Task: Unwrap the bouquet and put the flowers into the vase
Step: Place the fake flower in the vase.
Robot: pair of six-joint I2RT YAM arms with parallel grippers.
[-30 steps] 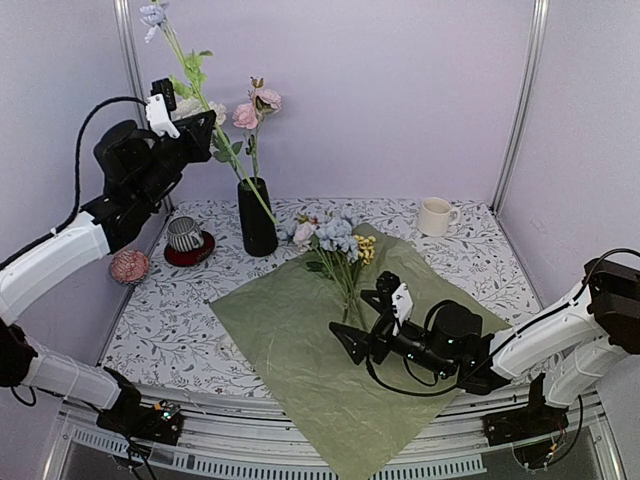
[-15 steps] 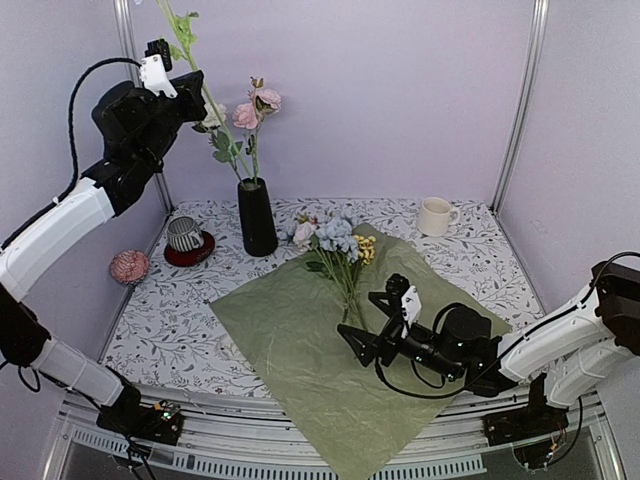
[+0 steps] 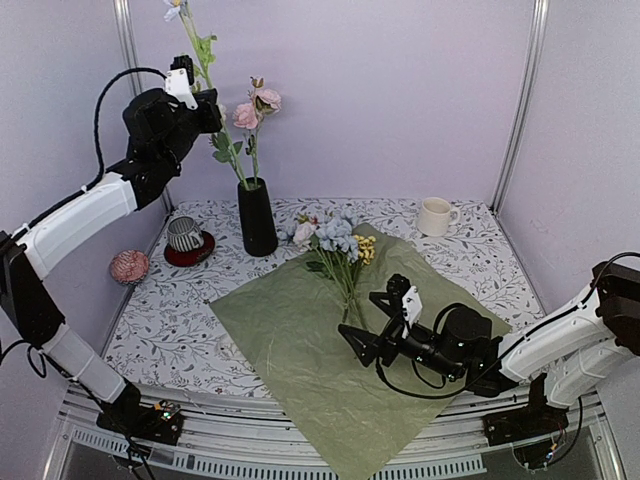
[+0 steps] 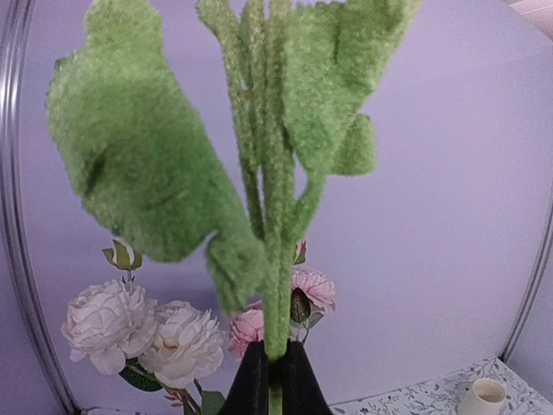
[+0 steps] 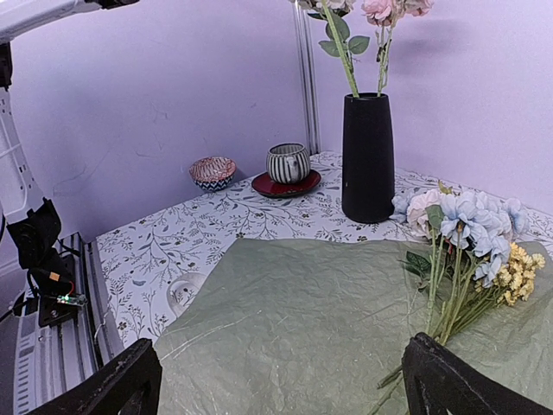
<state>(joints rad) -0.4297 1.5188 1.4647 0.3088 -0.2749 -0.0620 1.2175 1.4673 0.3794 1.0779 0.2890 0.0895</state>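
The bouquet lies unwrapped: its olive-green paper (image 3: 290,340) is spread flat, with several blue, white and yellow flowers (image 3: 338,243) (image 5: 471,233) on its far end. The black vase (image 3: 257,217) (image 5: 367,156) stands behind it and holds pink flowers (image 3: 258,103). High above the vase, my left gripper (image 3: 205,108) (image 4: 275,373) is shut on a long green stem (image 4: 276,259). The stem's blue bloom points up and its lower end reaches the vase mouth. My right gripper (image 3: 368,322) (image 5: 281,380) is open, low over the paper beside the lying stems.
A striped cup on a red saucer (image 3: 186,238) (image 5: 288,162) and a pink patterned bowl (image 3: 129,266) (image 5: 212,169) sit left of the vase. A white mug (image 3: 435,215) stands at the back right. Metal frame posts (image 3: 520,100) rise at the back corners.
My left gripper has moved back, towards the space over the vase. The stem stands more upright, and its lower end has lifted from in front of the vase to its mouth. The right gripper shifted slightly.
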